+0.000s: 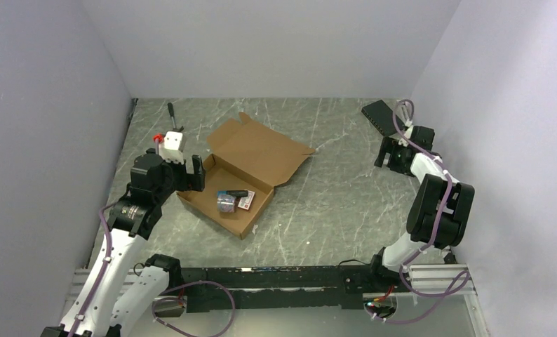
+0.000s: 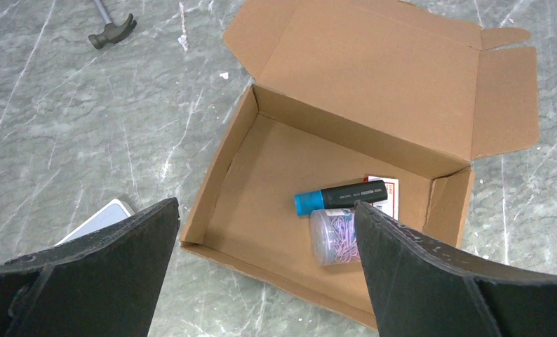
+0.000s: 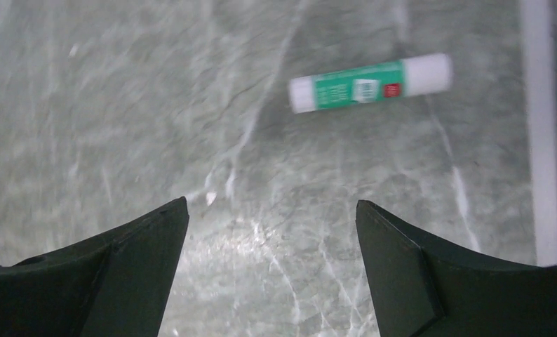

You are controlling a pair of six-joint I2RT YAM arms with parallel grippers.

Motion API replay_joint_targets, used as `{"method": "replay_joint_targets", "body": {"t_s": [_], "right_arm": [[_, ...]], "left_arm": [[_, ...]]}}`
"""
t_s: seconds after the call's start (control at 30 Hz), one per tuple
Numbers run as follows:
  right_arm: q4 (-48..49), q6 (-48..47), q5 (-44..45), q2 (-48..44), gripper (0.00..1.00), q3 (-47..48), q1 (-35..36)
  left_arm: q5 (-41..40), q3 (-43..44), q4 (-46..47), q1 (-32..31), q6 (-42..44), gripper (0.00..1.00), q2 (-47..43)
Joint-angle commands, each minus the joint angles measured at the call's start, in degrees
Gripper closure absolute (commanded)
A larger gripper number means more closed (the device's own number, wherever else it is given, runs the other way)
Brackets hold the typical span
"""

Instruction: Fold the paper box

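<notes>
The paper box (image 1: 223,202) is a brown cardboard mailer lying open left of the table's middle. Its lid (image 1: 262,149) is folded back flat on the table. Inside the tray (image 2: 262,189) lie a black marker with a blue cap (image 2: 342,197), a clear tub of pale paper clips (image 2: 332,235) and a white-and-red card (image 2: 393,199). My left gripper (image 1: 195,173) hovers open at the box's near-left corner, and in its wrist view the left gripper (image 2: 267,207) holds nothing. My right gripper (image 1: 390,156) is far right, open over bare table (image 3: 272,203).
A hammer (image 2: 111,29) lies behind the box near the back left. A flat black box (image 1: 381,116) sits at the back right. A green-and-white glue stick (image 3: 370,83) lies ahead of the right gripper, beside a metal strip (image 3: 542,126). A white flat object (image 2: 100,219) shows under the left gripper.
</notes>
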Motion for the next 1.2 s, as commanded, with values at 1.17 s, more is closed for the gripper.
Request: {"method": "replay_joint_targets", "body": {"t_s": [1.17], "right_arm": [[0.8,33.9,20.4,18.8,0.41,14.2,-0.5]], "left_arm": [[1.8,0.1,2.4,2.1,-0.5,0.01,0.8]]}}
